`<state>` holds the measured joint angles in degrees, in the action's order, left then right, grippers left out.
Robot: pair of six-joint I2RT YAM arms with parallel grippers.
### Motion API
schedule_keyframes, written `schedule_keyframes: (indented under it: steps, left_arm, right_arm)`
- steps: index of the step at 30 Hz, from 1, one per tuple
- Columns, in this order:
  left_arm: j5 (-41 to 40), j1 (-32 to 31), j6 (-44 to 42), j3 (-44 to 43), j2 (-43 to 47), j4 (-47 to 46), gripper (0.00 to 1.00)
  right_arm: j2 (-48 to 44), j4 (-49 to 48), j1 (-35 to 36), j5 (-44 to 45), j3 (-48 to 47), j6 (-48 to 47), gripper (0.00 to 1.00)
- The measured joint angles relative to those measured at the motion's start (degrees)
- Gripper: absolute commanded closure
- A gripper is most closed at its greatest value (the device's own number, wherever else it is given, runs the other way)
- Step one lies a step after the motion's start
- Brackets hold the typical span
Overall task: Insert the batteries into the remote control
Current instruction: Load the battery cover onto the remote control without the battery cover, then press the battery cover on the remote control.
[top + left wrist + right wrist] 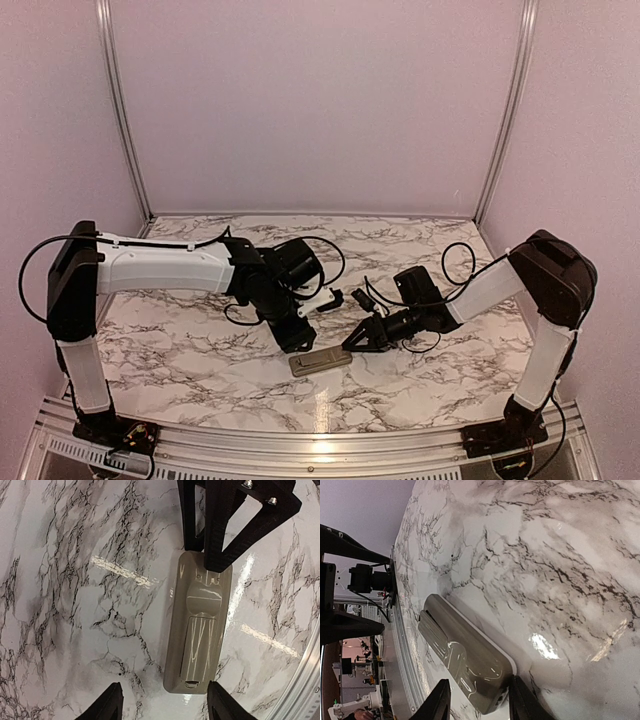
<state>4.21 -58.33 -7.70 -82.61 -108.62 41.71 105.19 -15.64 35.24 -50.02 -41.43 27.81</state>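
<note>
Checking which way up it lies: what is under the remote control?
The marble table; the remote control lies flat on it, tan-grey back up. Its downward face is covered, so unseen.

Left end effector, right end effector: low, jaws apart.

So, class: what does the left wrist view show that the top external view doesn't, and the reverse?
Left wrist only: the cover seam on the back of the remote control. Top external only: the left arm and right arm whole, cables, walls. Both: the remote back-up on the marble table, left end effector and right end effector at opposite ends.
</note>
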Motion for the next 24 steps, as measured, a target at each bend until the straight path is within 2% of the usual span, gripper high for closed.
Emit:
schedule_keyframes:
  steps: [24]
  left_arm:
    - [-1.3, 0.1, -0.2, 0.7, -4.0, -0.9, 0.49]
  right_arm:
    - [0.0, 0.0, 0.0, 0.0, 0.0, 0.0, 0.62]
